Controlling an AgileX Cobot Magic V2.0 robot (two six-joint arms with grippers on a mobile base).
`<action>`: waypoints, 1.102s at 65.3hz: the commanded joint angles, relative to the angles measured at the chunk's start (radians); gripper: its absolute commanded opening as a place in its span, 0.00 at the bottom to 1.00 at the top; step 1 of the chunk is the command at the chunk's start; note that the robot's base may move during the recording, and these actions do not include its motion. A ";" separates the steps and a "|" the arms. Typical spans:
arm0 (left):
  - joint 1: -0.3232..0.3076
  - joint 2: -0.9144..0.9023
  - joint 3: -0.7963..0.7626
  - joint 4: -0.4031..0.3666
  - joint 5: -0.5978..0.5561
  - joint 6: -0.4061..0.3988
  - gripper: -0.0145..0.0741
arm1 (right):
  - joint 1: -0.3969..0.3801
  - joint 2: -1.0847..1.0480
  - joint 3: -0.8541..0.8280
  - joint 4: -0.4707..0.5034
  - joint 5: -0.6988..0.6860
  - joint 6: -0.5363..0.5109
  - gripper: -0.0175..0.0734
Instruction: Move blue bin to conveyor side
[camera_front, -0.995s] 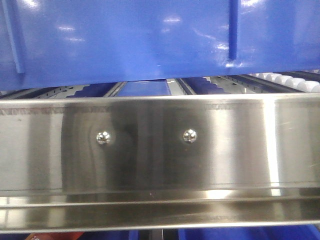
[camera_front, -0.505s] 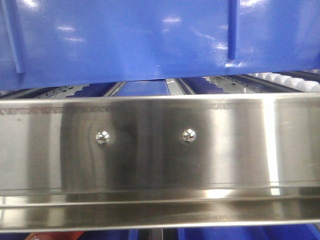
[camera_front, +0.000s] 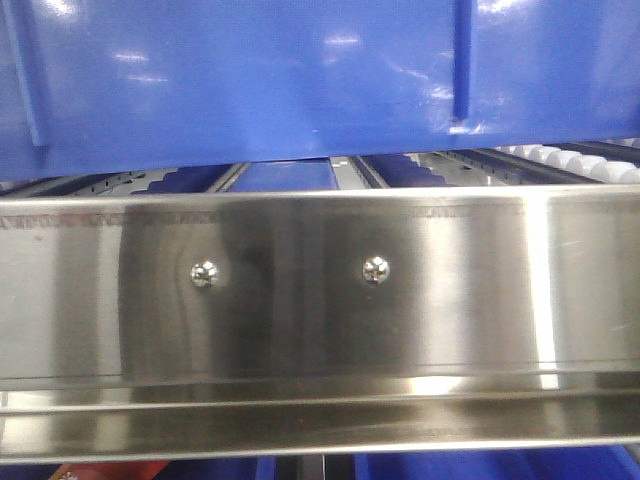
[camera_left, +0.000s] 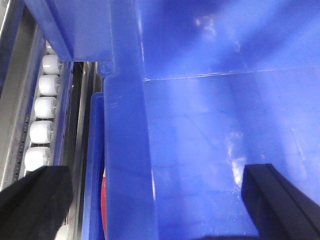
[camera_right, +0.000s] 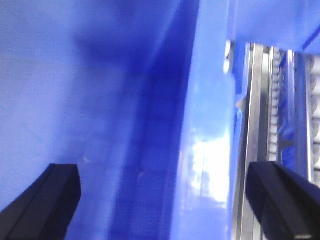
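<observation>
The left fingers (camera_left: 35, 200) are spread wide and straddle the bin (camera_left: 200, 125) at its thick top rim. One black finger hangs outside the wall over the rollers (camera_left: 42, 115); the other is inside, above the floor. Neither pad touches the plastic. The right fingers (camera_right: 45, 200) are just as wide across the opposite rim, one inside the bin and one outside over the steel tracks of the worktop (camera_right: 260, 150).

The bin is glossy royal blue with smooth inner walls, and its bare floor shows faint scuffs and glare. Just outside the rim by the left fingers, a lower blue crate (camera_left: 95, 165) shows a sliver of red.

In the front view, the worktop's front edge is a polished steel rail (camera_front: 320, 330) with two round screws (camera_front: 204, 272). Directly behind it, the bin's outer wall fills the width, with a thin raised rib (camera_front: 462, 60) running down it. Its bottom edge lies over the roller tracks; whether it rests on them cannot be told. White rollers continue toward the far right corner.
</observation>
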 joint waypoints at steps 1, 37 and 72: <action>0.005 0.001 -0.008 -0.005 -0.008 -0.009 0.83 | -0.005 -0.018 0.000 -0.020 -0.011 -0.010 0.81; 0.005 0.001 0.075 0.004 -0.008 -0.009 0.83 | -0.005 -0.036 0.000 -0.061 -0.011 -0.010 0.81; 0.005 0.001 0.075 0.004 -0.008 -0.009 0.81 | -0.005 0.000 0.000 -0.042 -0.011 -0.010 0.76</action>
